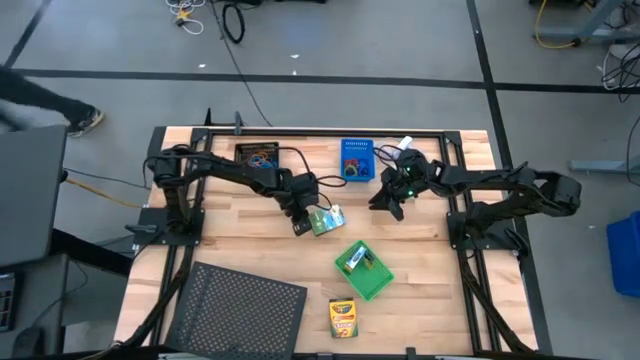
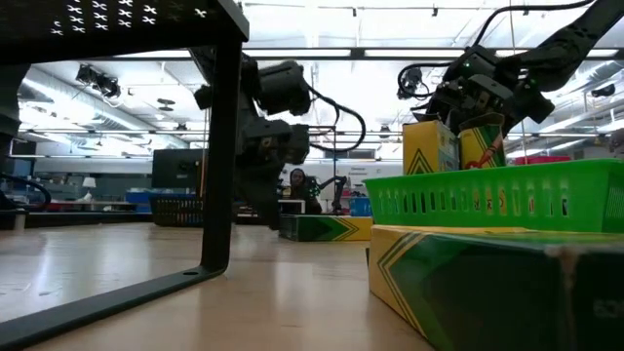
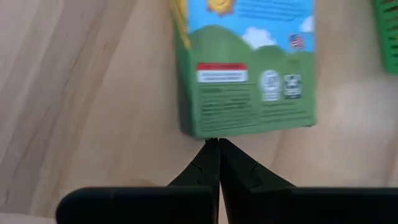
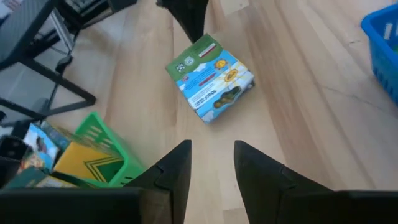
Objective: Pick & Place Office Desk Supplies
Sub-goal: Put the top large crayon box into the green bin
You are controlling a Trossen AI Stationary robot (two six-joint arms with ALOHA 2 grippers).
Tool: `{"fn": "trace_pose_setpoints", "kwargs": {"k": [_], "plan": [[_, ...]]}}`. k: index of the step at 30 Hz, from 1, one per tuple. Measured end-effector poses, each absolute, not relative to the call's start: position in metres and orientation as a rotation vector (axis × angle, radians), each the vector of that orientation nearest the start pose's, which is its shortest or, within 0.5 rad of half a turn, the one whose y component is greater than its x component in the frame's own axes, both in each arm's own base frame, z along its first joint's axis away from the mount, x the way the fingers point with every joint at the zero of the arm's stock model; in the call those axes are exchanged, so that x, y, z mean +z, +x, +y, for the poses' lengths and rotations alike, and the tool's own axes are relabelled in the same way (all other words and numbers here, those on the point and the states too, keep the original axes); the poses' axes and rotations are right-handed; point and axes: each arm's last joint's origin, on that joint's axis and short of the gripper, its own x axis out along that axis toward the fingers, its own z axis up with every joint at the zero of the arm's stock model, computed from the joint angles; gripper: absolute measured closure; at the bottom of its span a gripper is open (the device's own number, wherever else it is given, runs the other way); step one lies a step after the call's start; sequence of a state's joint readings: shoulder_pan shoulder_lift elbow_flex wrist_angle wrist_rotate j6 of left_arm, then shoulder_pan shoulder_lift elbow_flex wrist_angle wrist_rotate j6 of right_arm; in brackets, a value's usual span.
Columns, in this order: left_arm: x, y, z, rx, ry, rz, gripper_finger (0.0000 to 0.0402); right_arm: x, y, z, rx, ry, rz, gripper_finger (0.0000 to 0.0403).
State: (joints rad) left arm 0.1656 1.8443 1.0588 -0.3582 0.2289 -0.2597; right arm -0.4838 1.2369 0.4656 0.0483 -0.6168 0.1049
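One green-white box (image 1: 327, 219) lies flat on the wooden table (image 1: 240, 250) near its middle, label side up, with the left gripper (image 1: 303, 226) pressed to the box's edge, its two dark fingers (image 3: 214, 163) drawn tightly together and holding nothing. In the left wrist view the fingertips meet just at the box's near edge. The right gripper (image 1: 388, 205) hovers above the table to the box's right, near the blue bin (image 1: 357, 160), its fingers (image 4: 177, 163) apart with bare wood between them; the right wrist view looks down on the same box from well apart. Toward the table's front, a green bin (image 1: 364, 270) sits tilted, with small boxes standing in it. A yellow crayon box (image 1: 343, 318) lies just in front of that bin, near the table's edge. At the back, a black bin (image 1: 259, 155) holding coloured rubber-band loops (image 1: 262, 158) stands beside the left arm. A large black mesh tray (image 1: 240, 312) rests at the front left corner.
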Motion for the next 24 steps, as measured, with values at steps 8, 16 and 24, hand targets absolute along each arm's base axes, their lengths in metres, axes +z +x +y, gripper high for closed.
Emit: {"fn": "trace_pose_setpoints", "kwargs": {"k": [8,16,24], "plan": [[0.125,0.35,0.065,0.029,-0.477,1.08,0.0399,0.164,0.197,-0.093,0.077,0.618,0.636,0.0229],[0.144,0.369,0.074,0.011,-0.383,0.967,0.0399,0.153,0.199,-0.093,0.124,0.771,0.687,0.0215],[0.147,0.377,0.076,0.002,-0.361,0.981,0.0399,0.138,0.203,-0.09,0.154,0.86,0.756,0.022]]}}
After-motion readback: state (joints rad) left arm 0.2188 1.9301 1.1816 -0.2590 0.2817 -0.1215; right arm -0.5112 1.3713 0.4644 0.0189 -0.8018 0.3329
